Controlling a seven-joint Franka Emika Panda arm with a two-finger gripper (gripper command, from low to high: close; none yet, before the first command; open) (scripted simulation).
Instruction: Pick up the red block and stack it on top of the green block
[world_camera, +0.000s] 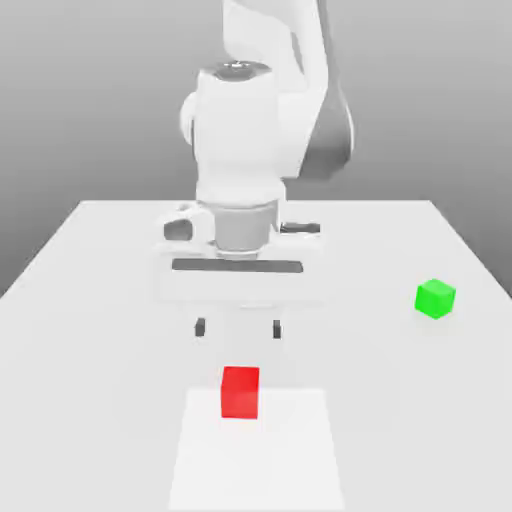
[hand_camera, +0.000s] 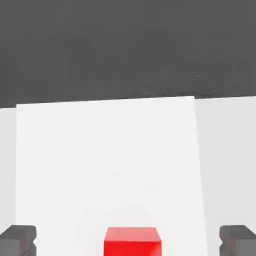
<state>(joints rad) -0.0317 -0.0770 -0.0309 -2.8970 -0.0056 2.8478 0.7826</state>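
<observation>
The gripper hangs near the middle of the exterior view, fingers spread apart and holding nothing, just above the red block. That block sits low, left of center, at the edge of a white patch. Over at the exterior view's right, the green block rests on the pale table.

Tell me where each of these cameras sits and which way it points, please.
Exterior view: sits off the arm, apparently facing it across the table; it looks at the red block, green block and pale patch, and shows the arm and open hand.
Hand view: sits on the hand, looking down past its fingertips at the table's edge.
Shared: the red block, pale patch, table and fingertips.
</observation>
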